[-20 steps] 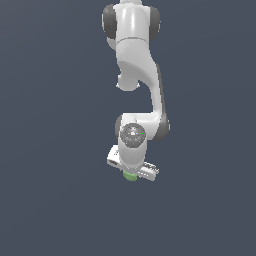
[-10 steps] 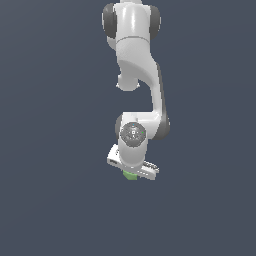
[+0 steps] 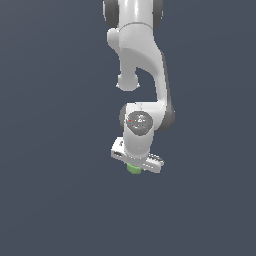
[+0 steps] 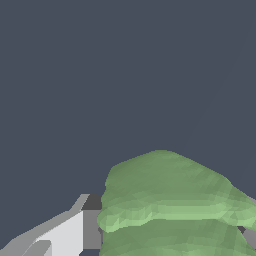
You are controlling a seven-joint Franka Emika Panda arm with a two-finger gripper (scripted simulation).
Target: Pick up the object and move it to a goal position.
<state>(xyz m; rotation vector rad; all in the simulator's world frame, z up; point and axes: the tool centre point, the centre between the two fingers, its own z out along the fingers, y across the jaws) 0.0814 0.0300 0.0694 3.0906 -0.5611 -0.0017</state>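
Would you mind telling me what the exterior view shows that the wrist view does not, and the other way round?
Only the exterior view shows most of the white arm reaching down, with the hand at its end against a plain dark background. Only the wrist view shows the light-green object's ridged, wavy sides up close, with one grey-white finger beside it. Both show the green object at the hand; in the exterior view it is just a small green patch under it.

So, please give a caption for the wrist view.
Ridged light-green object held close to the camera, one gripper finger beside it.
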